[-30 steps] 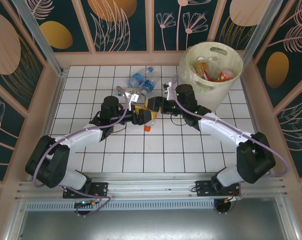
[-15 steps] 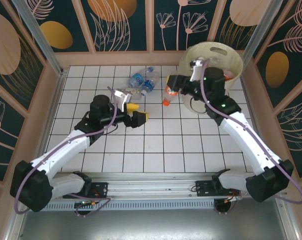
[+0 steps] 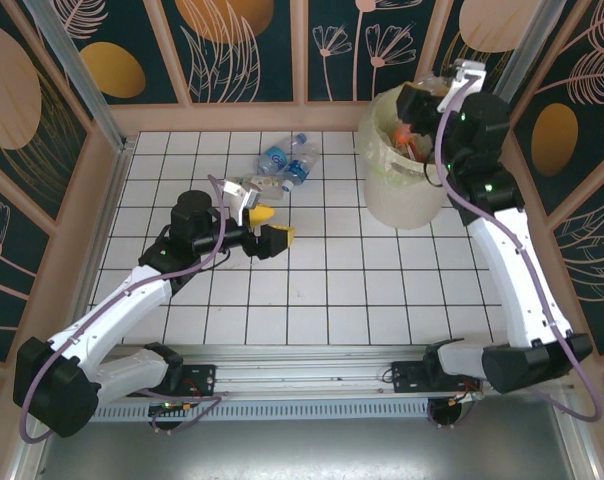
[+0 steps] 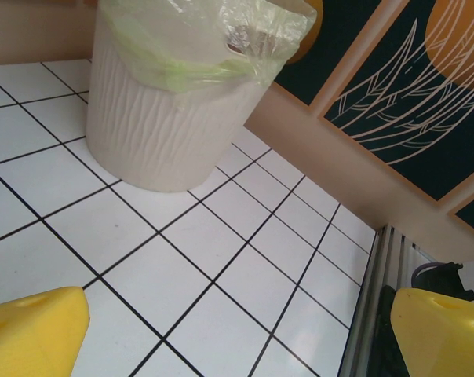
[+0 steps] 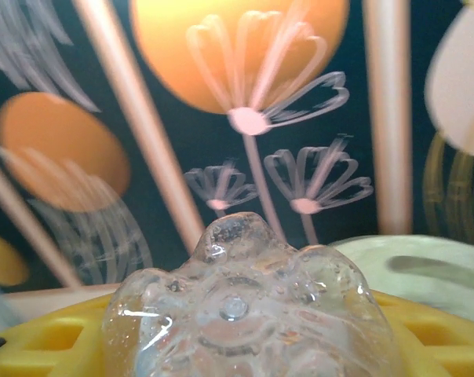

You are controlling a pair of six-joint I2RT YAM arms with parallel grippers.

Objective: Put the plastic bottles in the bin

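Yellow fingers spread wide, the empty left gripper (image 3: 267,228) hovers over glossy white square tiles (image 3: 312,290). Crumpled clear blue-labelled plastic bottles (image 3: 285,165) lie nearby. Above the round ribbed cream plastic bin (image 3: 402,198), the right gripper (image 3: 420,103) pinches a clear lobed-base plastic bottle (image 5: 249,314).

A white tiled tabletop with black grid lines (image 3: 362,300) lay evenly lit. Dark teal wall panels with orange ovals (image 3: 232,70) enclosed it.

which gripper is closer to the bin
Right. The right gripper hangs over the bin with a bottle; the left gripper is out over the tiles, well to its left.
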